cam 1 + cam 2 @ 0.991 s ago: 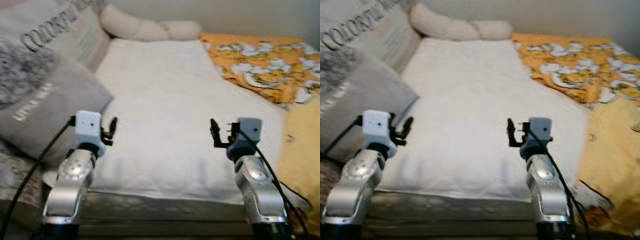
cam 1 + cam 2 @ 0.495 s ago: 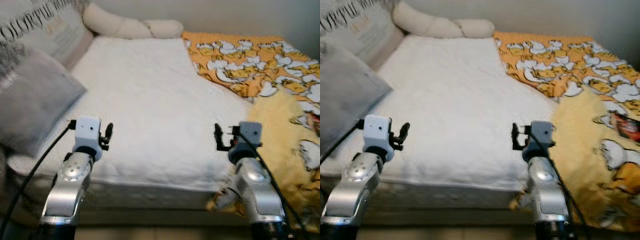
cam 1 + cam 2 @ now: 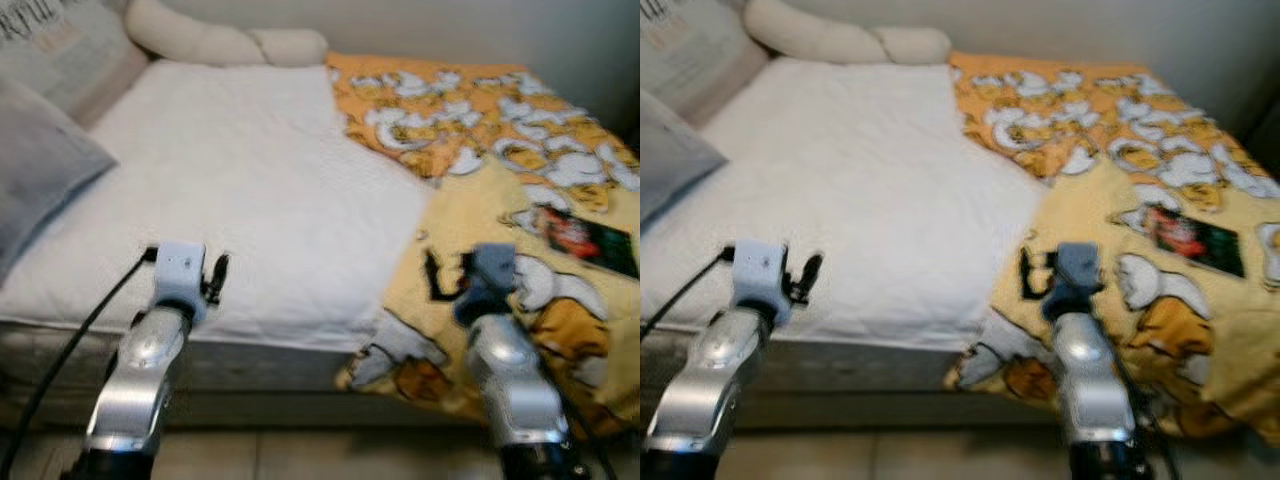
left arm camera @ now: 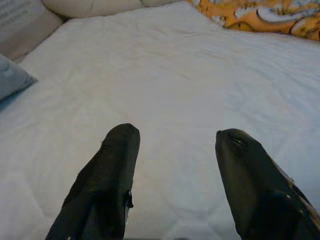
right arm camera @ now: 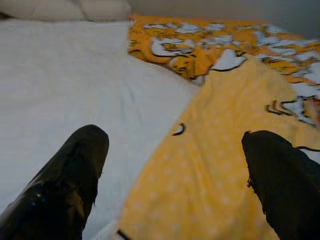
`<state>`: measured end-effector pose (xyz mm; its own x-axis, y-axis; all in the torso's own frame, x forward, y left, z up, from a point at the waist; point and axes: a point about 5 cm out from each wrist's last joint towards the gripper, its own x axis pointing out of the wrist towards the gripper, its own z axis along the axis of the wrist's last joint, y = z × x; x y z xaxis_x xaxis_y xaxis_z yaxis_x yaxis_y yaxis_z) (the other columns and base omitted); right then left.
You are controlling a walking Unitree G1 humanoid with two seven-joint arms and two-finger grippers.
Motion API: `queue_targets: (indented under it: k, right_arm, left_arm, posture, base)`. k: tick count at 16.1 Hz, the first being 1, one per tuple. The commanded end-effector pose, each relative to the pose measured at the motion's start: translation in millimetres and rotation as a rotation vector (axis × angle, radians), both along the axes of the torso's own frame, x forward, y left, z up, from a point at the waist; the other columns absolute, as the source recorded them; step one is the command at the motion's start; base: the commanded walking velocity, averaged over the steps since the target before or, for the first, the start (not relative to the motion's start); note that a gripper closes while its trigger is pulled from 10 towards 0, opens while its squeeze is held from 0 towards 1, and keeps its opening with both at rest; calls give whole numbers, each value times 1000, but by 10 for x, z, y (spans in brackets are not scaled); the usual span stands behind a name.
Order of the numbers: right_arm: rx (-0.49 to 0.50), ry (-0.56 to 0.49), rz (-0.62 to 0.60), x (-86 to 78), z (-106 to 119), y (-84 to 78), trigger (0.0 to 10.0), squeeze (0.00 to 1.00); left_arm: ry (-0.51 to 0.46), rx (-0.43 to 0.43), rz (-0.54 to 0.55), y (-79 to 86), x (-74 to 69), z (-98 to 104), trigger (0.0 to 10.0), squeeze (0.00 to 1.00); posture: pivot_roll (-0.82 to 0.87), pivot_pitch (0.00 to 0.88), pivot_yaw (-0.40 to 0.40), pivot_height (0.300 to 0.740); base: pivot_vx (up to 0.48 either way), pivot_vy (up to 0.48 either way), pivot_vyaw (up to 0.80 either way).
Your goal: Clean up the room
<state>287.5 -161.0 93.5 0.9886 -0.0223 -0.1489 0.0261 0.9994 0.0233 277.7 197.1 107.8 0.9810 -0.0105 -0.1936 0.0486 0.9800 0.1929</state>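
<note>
Soft even indoor light, no glare, head views smeared by motion blur, orange blanket [image 3: 520, 170] pattern soft, white bed sheet [image 3: 220, 190] bright and nearly washed out, wrist views sharper, near black fingers [image 4: 107, 175] slightly out of focus, faint shadows under the mattress edge

Your head stereo pair looks forward and down from the bed's [image 3: 230, 200] near edge, both arms in frame. Each wrist cam sights close along its own end effector fingers across the mattress. All views share the white sheet and orange blanket [image 5: 210, 165].
</note>
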Motion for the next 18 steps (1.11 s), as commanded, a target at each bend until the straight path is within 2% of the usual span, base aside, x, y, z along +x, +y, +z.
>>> queue_targets:
  k: [1,7,18]
  right_arm:
    - [-13,-10,-13,14,37,-65,10000,0]
    - [-12,-8,-3,-1,27,-56,10000,0]
    - [-12,-9,10,-9,16,-42,10000,0]
  left_arm:
    - [-18,6,-15,-28,18,42,10000,0]
    - [-16,5,-29,-55,3,22,10000,0]
    - [-16,9,-39,-82,-2,2,10000,0]
  posture:
    - [-20,0,-8,740]
    - [-23,0,-8,740]
    - [-24,0,-7,740]
  base:
    - [0,-409,0]
    - [0,-407,76]
    - [0,-407,670]
